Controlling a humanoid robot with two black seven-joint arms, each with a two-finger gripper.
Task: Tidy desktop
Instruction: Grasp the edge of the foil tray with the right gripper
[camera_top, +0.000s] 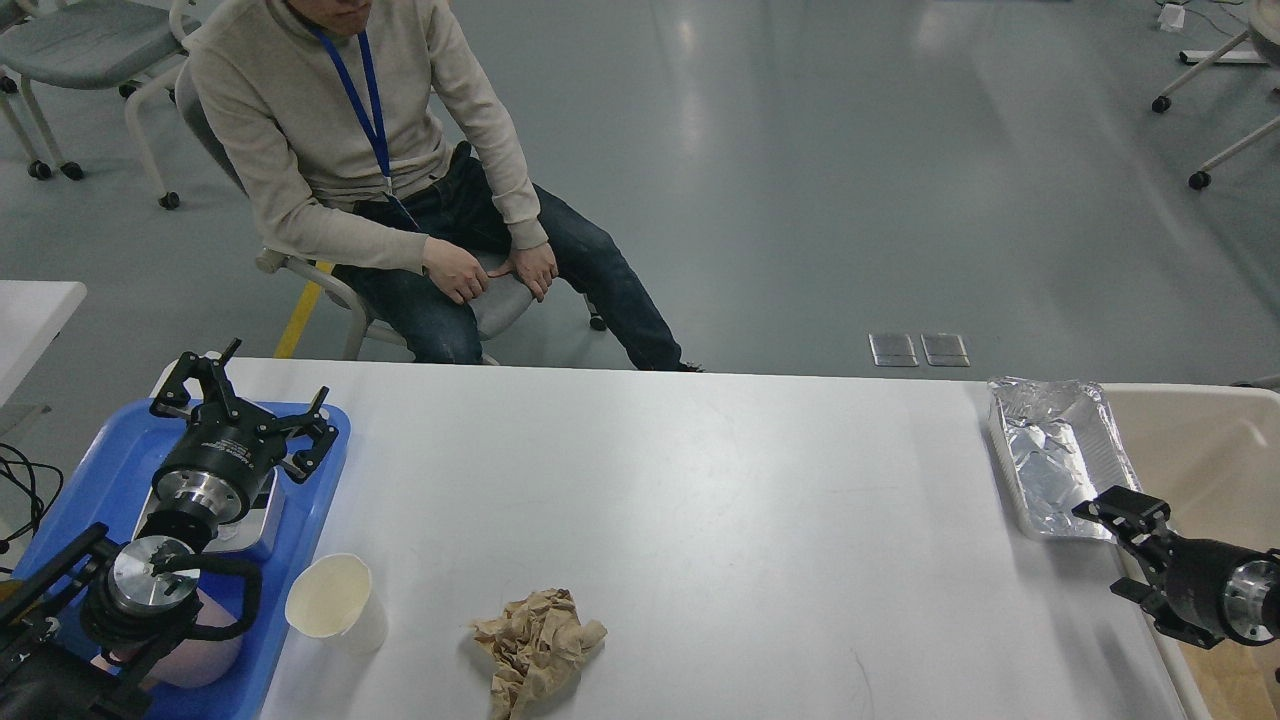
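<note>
Our left gripper (245, 400) gapes wide and empty; our right gripper gapes wide too. Reaching for the crumpled brown paper wad (538, 645) at six o'clock on the white glossy desktop (700, 480), we might topple the white paper cup (335, 603).

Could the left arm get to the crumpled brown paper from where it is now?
Probably yes. The left gripper hangs open over the blue tray; only the paper cup stands near the path to the crumpled brown paper on the desktop.
</note>
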